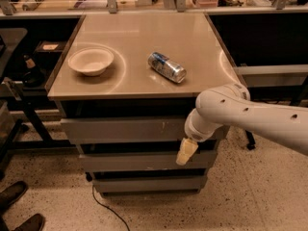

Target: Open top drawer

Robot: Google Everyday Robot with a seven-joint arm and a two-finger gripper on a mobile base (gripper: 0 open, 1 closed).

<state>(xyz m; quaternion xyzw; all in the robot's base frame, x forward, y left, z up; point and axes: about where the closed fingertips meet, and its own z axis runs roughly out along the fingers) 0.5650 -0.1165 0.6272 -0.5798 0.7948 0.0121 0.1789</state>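
1. Top drawer (125, 130): widest grey front of three, directly beneath the tabletop (144, 32), with small white scuffs (163, 125) right of its centre. Looks pushed in.
2. Gripper (186, 151): cream-coloured tip, pointing down and a little leftward, just below the top drawer's lower edge near its right end. Lies over the dark gap between that drawer and the middle drawer (134, 161).
3. How far open: not discernible from this angle (only one pale tip shows against the dark gap).
4. Holds nothing visible. Whether touching the top drawer's lower edge or merely in front of it: impossible to say.
5. White arm (250, 117): reaches in from the right of the top drawer, its rounded wrist covering the drawer's right end.
6. Above the top drawer, on the tabletop: a pale bowl (91, 61) over its left part, upright; a can (166, 67) lying on its side over its right part, well apart from the bowl.
7. Below the top drawer: the middle drawer, then the bottom drawer (144, 183), both shorter and plain grey.
8. Far below and left of the top drawer, on the speckled floor: dark shoes (12, 194) and a thin black cable (103, 208).
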